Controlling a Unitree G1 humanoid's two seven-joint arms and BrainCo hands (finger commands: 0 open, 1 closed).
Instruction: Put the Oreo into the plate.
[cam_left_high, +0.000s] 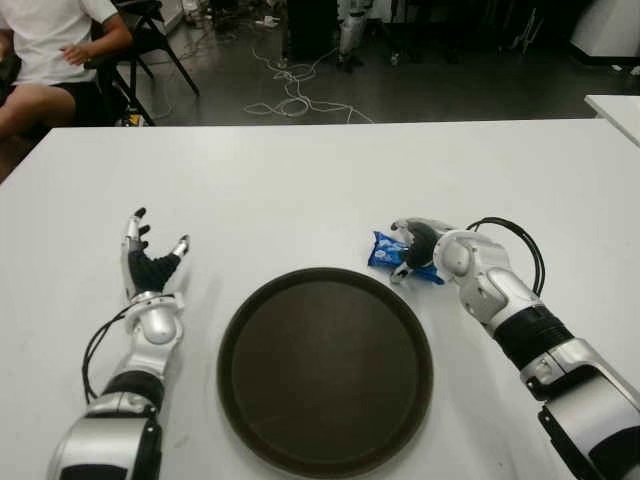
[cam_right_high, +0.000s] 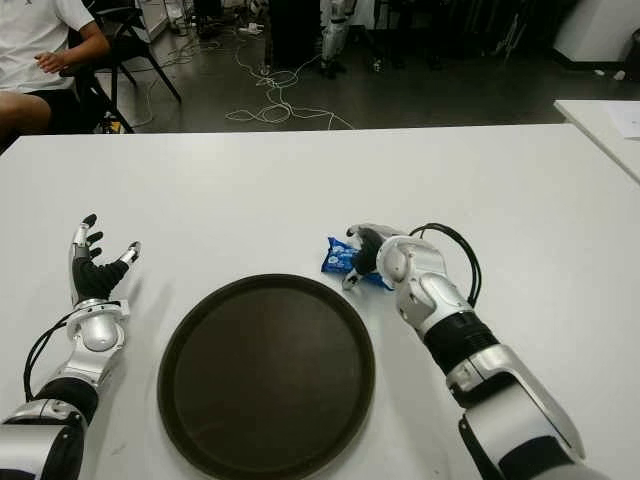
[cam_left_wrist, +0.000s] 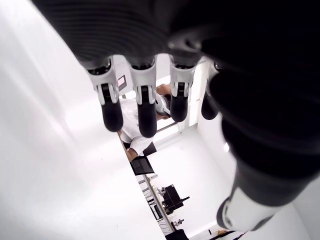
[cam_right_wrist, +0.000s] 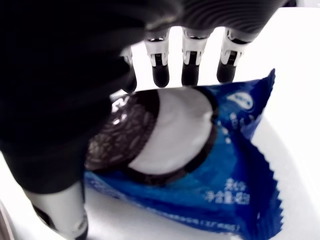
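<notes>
Right wrist view gives what the eye views cannot: the blue crinkled-foil Oreo packet (cam_right_wrist: 200, 165), printed with a dark biscuit and white cream, lies directly under the right hand (cam_left_high: 415, 250). The fingers (cam_right_wrist: 190, 60) arch over its far edge and the thumb sits at its near corner; actual pinch contact cannot be confirmed, so the hand reads as cupped over the packet, not yet gripping. Packet edges are serrated.

Eye views: the packet lies on the table by the right hand's fingertips, just beyond the rim of the round dark-brown plate (cam_left_high: 325, 372) (shallow, matte, raised lip), apart from it.

Left hand (cam_left_high: 148, 262) shows on the far side of the plate from the right hand, fingers spread and upright, holding nothing; its wrist view confirms straight, separated fingers.

Surface: smooth white table (cam_left_high: 300, 190). Beyond it, dark floor with loose white cables (cam_left_high: 295, 95) and a seated person (cam_left_high: 50, 60) in a white shirt.
</notes>
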